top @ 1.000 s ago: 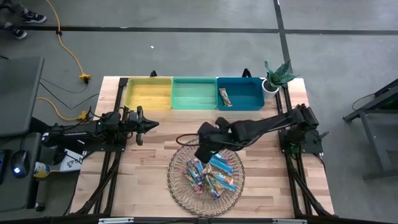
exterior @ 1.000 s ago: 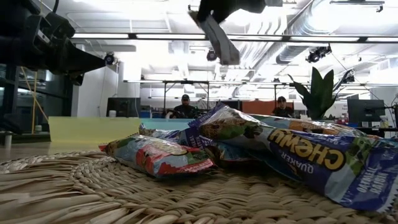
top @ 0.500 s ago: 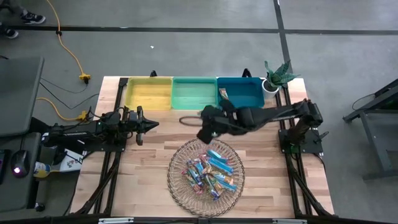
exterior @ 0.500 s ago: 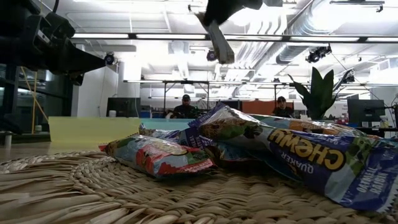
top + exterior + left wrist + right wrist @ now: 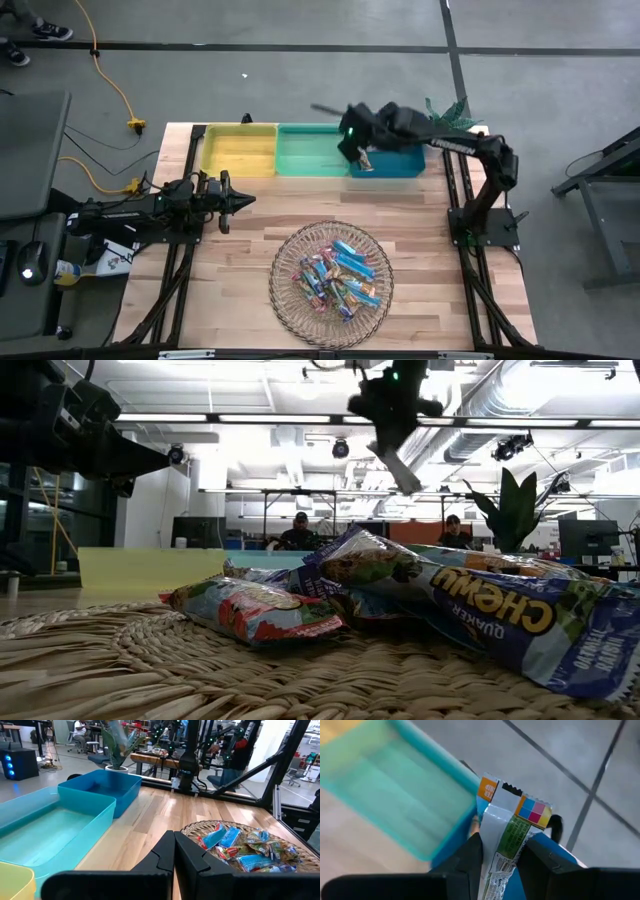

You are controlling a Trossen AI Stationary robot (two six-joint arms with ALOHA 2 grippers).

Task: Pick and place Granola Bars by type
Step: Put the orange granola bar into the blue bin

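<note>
Your right gripper (image 5: 501, 851) is closed on one granola bar (image 5: 506, 840), holding it by its lower part so the crimped end stands free between the fingers. In the high view this gripper (image 5: 352, 148) is at the upper middle of the frame, over the border between the green bin (image 5: 312, 150) and the blue bin (image 5: 392, 150). One bar (image 5: 362, 157) seems to lie already in the blue bin. The other granola bars (image 5: 335, 277) are piled in the woven basket (image 5: 285, 300) at the lower middle.

I judge the bars light and a little soft, with a slippery foil wrapper that bends. Take each one across its flat middle, not by the crimp.

Your left gripper (image 5: 240, 200) waits at the left of the table, fingers pressed together, holding nothing.
</note>
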